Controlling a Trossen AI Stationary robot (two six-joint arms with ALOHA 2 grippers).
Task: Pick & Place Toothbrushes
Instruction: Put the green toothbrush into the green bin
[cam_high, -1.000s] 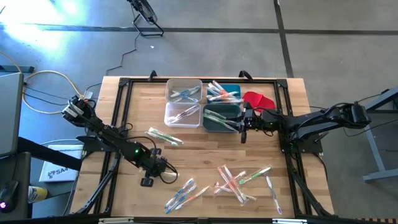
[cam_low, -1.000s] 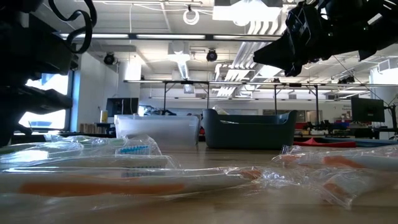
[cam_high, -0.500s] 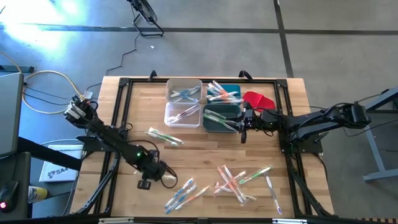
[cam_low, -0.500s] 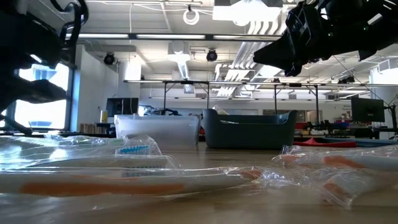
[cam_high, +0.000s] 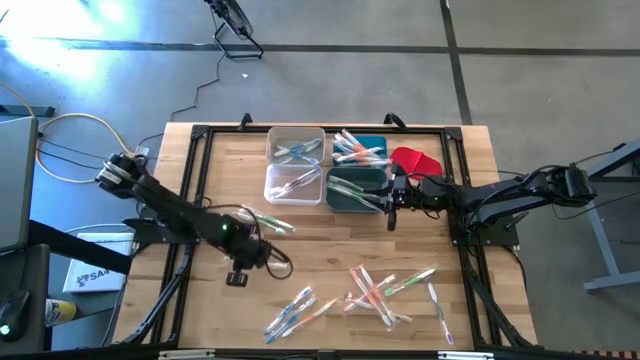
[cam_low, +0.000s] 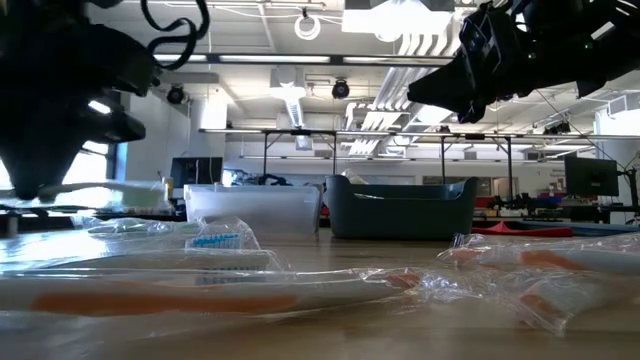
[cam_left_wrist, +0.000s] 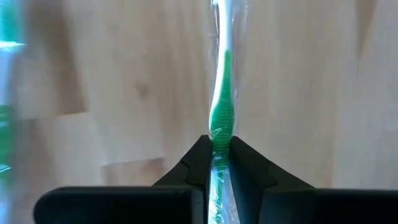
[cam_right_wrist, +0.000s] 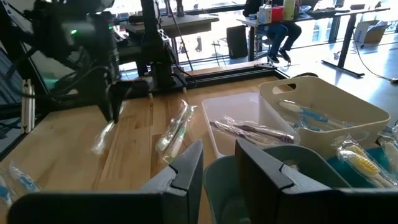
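Green-handled wrapped toothbrush (cam_left_wrist: 221, 112) clamped in left gripper (cam_left_wrist: 217, 155) above wooden table (cam_high: 320, 250); right gripper (cam_right_wrist: 219, 163) parted, empty, over dark bin (cam_high: 352, 190).

Upper centre of the high view holds four plastic bins (cam_high: 296, 143) in a two-by-two block, two clear and two dark teal, one red cloth-like piece (cam_high: 416, 159) just to their right, and two dark robot arms (cam_high: 180, 212) entering from left and right.

Four bins (cam_high: 296, 146) clustered top centre of table (cam_high: 200, 180); loose toothbrushes (cam_high: 385, 290) lower centre-right; one wrapped pair (cam_high: 266, 220) left of centre, below the bins.
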